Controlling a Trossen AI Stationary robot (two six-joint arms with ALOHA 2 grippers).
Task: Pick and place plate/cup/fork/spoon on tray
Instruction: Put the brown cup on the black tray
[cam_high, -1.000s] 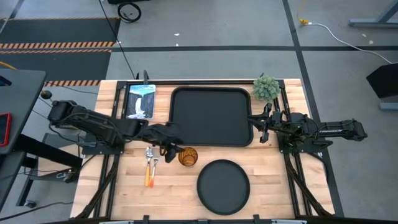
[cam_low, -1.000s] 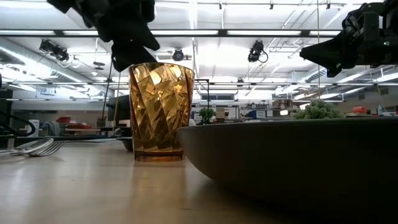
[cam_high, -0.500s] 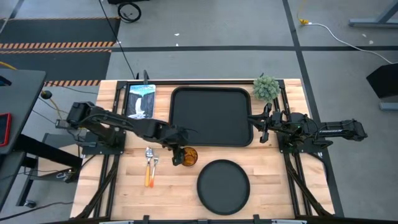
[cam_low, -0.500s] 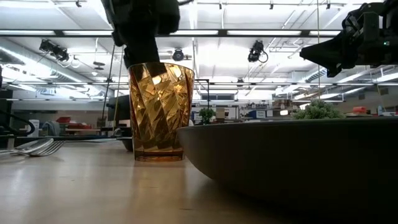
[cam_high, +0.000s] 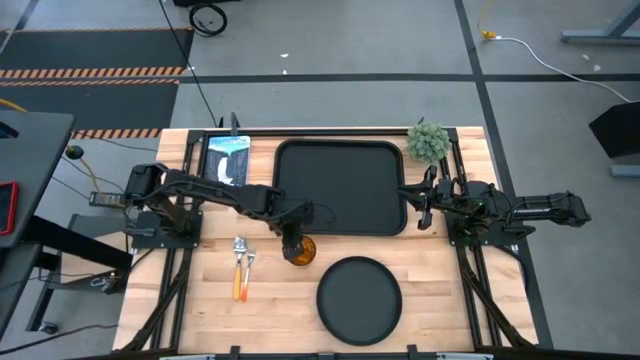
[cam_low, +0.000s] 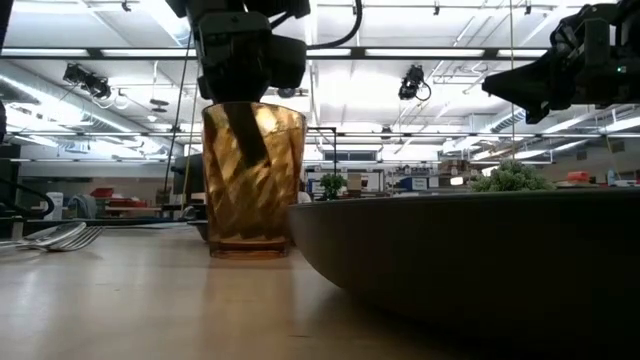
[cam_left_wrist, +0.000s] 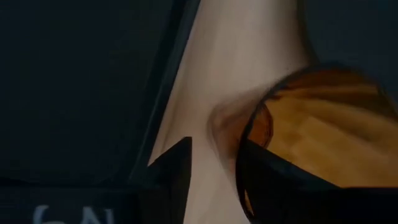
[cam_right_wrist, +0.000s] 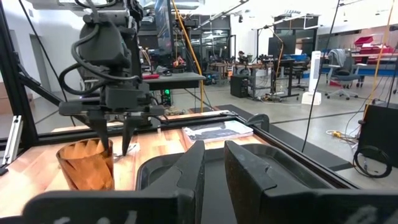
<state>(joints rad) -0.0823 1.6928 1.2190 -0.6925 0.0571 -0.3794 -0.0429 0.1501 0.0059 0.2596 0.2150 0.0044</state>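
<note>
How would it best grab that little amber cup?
By the rim wall, from straight above: the cup stands upright and open-topped on the table. The left tool is there now, one finger inside the cup and one outside, not visibly closed.

Two dark matte six-joint arms, boxy joint housings, black cables looped along links. Left end effector (cam_high: 294, 238): two slim flat black fingers (cam_right_wrist: 102, 134) under blocky black wrist body. Right end effector (cam_high: 408, 205): same black build, broad tapering fingers (cam_right_wrist: 189, 171).
</note>
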